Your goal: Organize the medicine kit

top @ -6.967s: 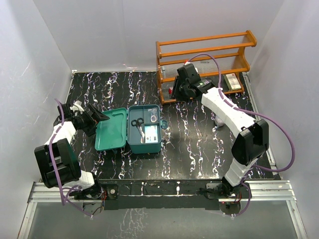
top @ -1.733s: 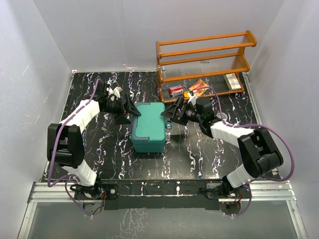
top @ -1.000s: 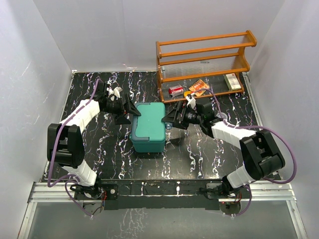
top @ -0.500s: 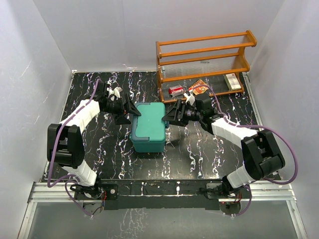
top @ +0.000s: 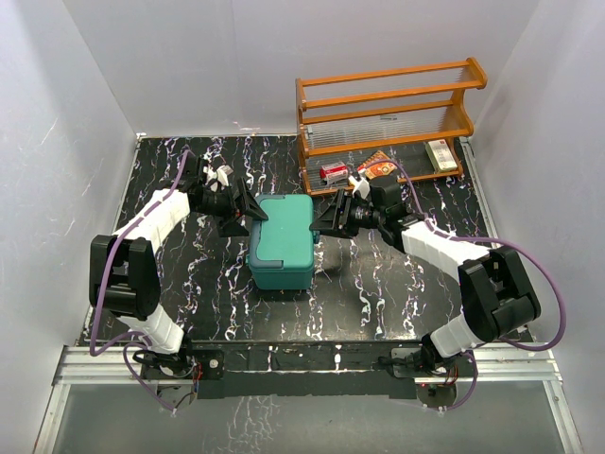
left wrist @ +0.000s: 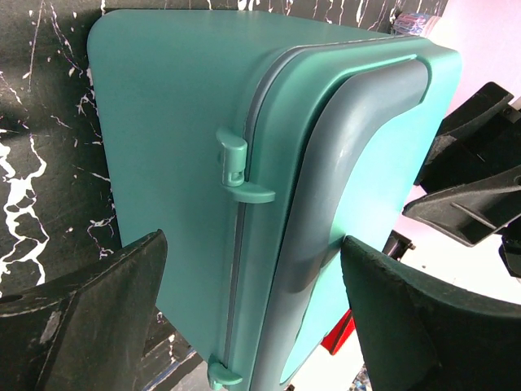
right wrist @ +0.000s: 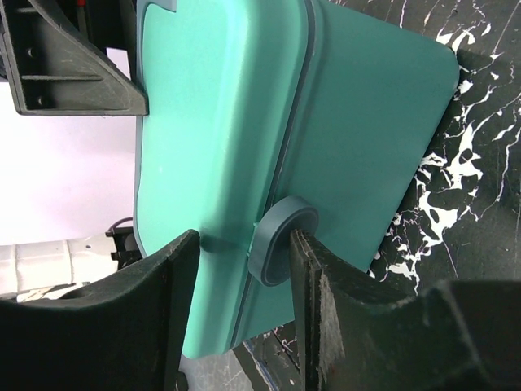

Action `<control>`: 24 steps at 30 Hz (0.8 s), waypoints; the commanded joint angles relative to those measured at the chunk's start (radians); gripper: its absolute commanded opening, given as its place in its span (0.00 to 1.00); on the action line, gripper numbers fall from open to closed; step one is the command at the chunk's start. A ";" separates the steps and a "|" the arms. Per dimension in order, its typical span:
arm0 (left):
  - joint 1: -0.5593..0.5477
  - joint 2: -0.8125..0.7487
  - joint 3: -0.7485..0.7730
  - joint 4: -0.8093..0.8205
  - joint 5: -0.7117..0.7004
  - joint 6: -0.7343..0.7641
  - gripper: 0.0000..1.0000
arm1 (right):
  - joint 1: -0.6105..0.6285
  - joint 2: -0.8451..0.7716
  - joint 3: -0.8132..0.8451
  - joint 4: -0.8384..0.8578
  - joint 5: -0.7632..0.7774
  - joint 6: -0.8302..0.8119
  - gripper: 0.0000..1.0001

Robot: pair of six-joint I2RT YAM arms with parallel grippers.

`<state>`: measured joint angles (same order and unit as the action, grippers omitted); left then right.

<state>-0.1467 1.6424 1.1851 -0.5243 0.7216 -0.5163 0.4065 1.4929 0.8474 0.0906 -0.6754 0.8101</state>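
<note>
**A:** Top external view has the medicine kit (top: 282, 242) shut, just left of the frame's centre on the black marbled table (top: 397, 284), with an arm at each side. How do you reckon it handles?

**B:** It looks like stiff moulded plastic, smooth and rounded, so I'd guess it is slippery under hard fingers. It is probably light (though a closed lid tells nothing of its load). The walls shouldn't dent, but the small fittings look weaker.

**A:** Where would you take hold?

**B:** For opening, the round grey-blue latch (right wrist: 281, 240), which sits on the seam in the middle of the right wrist view. For steadying, I'd press on the flat side walls, since a rounded corner would likely slide out of a pinch.

**A:** And the right gripper (right wrist: 244, 240)?

**B:** Its fingers straddle that latch. One lies against the ring and the other stands close, with a bit of teal tab between. I cannot tell whether it is truly pinching.

**A:** The left gripper (top: 243, 214)?

**B:** It is spread wide and grasps nothing. In the left wrist view the kit's hinged side fills the space beyond the fingers, with a hinge clip (left wrist: 238, 167) a little above the middle.

**A:** Any writing?

**B:** There is none on the kit in any view. The orange wooden rack (top: 388, 102) at upper right holds a few small packets, but their print is too small to read.
</note>
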 commanded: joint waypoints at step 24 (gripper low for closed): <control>-0.025 0.002 0.013 -0.082 -0.072 0.013 0.81 | 0.155 0.044 0.339 -0.420 0.330 -0.182 0.39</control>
<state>-0.1593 1.6424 1.1858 -0.5404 0.7162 -0.5175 0.5224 1.5318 1.1019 -0.2947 -0.4236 0.6594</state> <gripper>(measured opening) 0.819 0.420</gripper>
